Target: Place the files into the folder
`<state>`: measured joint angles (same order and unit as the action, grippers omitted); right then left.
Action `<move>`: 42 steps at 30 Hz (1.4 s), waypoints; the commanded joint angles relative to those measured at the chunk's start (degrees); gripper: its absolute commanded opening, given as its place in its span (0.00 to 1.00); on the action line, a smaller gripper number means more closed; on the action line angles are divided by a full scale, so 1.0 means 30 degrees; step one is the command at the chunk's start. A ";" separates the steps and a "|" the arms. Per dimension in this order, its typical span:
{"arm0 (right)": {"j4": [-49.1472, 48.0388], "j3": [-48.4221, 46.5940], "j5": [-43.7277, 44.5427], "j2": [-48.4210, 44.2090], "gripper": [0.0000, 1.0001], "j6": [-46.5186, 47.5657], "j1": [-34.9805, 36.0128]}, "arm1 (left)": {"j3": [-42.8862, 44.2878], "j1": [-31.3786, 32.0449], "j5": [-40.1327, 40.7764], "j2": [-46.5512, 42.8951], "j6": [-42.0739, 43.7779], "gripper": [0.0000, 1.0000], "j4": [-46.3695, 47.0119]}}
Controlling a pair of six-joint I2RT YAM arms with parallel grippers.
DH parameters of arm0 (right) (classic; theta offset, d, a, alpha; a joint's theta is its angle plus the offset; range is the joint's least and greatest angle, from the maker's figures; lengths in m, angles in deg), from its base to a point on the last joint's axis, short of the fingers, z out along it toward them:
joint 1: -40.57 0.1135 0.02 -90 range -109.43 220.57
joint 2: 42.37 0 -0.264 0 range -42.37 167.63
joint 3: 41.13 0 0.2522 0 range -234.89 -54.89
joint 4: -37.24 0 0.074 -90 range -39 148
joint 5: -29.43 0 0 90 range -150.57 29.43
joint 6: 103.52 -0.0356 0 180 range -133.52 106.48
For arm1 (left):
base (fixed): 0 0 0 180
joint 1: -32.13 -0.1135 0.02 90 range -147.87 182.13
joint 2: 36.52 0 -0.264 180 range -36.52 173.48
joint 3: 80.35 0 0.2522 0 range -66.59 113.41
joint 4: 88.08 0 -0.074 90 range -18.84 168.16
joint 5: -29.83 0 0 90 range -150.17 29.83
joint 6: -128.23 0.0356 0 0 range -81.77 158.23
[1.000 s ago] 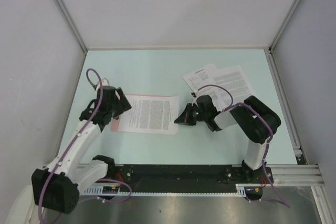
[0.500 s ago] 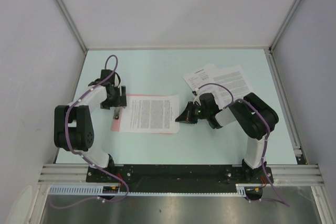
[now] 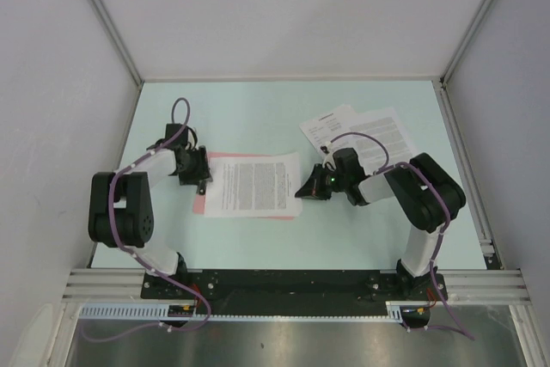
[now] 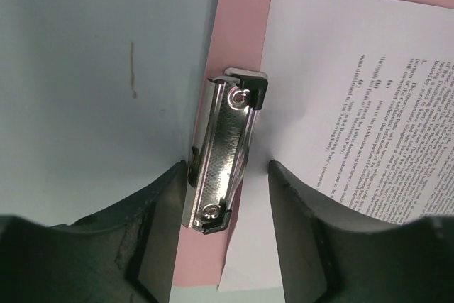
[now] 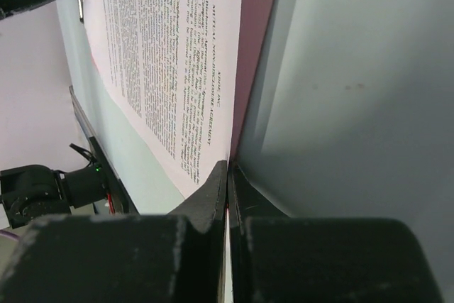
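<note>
The pink folder (image 3: 202, 205) lies at centre-left with one printed sheet (image 3: 253, 185) on top. In the left wrist view the folder (image 4: 241, 5) has its metal clip (image 4: 223, 150) at the left short edge, beside the sheet (image 4: 355, 104). My left gripper (image 3: 198, 169) (image 4: 223, 204) is open, one finger on each side of the clip. My right gripper (image 3: 308, 188) (image 5: 227, 174) is shut on the right edge of the folder (image 5: 259, 33) and sheet (image 5: 163, 54). Two more files (image 3: 357, 131) lie at the back right.
Grey walls enclose the pale green table (image 3: 258, 118) on three sides. The black base rail (image 3: 284, 285) runs along the near edge. A metal rail (image 3: 468, 178) borders the table's right side.
My left arm has changed posture and its gripper has come down around the folder's clip. The folder and sheet have slid slightly right with my right gripper.
</note>
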<state>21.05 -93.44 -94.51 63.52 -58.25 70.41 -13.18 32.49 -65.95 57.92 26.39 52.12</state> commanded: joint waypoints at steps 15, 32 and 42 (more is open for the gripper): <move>0.4387 -0.1126 -0.0966 -0.1193 0.00 0.3221 -0.2067 | 0.0420 0.1901 0.1546 -0.0454 0.0106 0.62 -0.2129; 0.3950 -0.1127 -0.0789 -0.0696 0.00 0.2693 -0.1951 | 0.2559 0.1960 0.1399 0.1450 0.1074 0.49 -0.2510; 0.3774 -0.1302 -0.0847 -0.0608 0.00 0.2634 -0.1921 | 0.1944 0.2194 0.1546 0.1918 0.1455 0.43 -0.2656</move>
<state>33.24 -95.75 -97.32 60.98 -50.42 64.38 -7.37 38.46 -61.75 62.07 29.23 45.45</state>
